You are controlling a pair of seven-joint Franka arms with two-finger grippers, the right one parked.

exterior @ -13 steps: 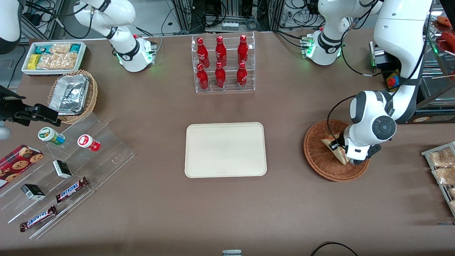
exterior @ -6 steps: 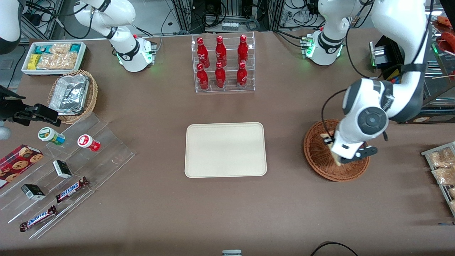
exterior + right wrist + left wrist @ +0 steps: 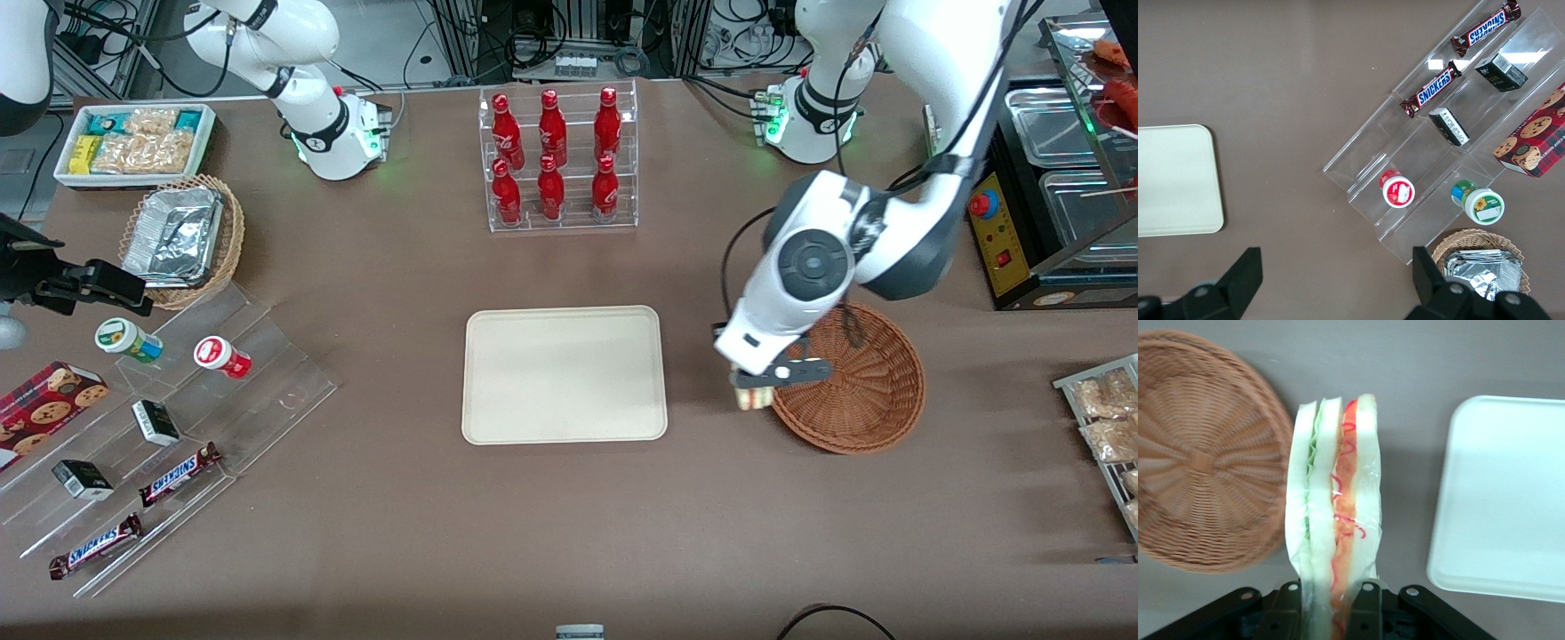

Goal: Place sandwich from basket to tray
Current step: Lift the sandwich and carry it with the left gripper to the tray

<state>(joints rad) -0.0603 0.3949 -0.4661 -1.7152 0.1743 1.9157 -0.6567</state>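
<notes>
Pincer (image 3: 754, 391) up in the air above bare table (image 3: 569, 516), in the gap between basket (image 3: 867, 391) and tray (image 3: 564, 374). Shut tight on the sandwich (image 3: 1333, 513), one finger (image 3: 1286, 613) on each side of the bread. Sandwich out of the basket now, standing on its thin edge in the grip, wrapped in clear film, with white bread slices and a green stripe and a red stripe running down the middle. In the front view, only a small pale bit of the sandwich (image 3: 751, 397) peeking out under the arm, right next to the basket rim. Basket (image 3: 1201, 453) just beside the pincer toward the working arm's end of the table, round, brown and woven, nothing in it. Tray (image 3: 1505, 500) near the pincer toward the parked arm's end, flat and cream, nothing on it yet. Sandwich not touching basket or tray. Farther from the front camera than the pincer, a clear rack of red bottles (image 3: 556, 160). Well away from the pincer, toward the parked arm's end, clear steps (image 3: 178, 427) with candy bars (image 3: 178, 475), little boxes and two small tubs, a cookie box (image 3: 44, 411), a tan basket with a foil pan (image 3: 178, 236), and a white bin of snacks (image 3: 133, 142). More snack packs (image 3: 1102, 418) at the working arm's end, nearer that edge than the basket.
</notes>
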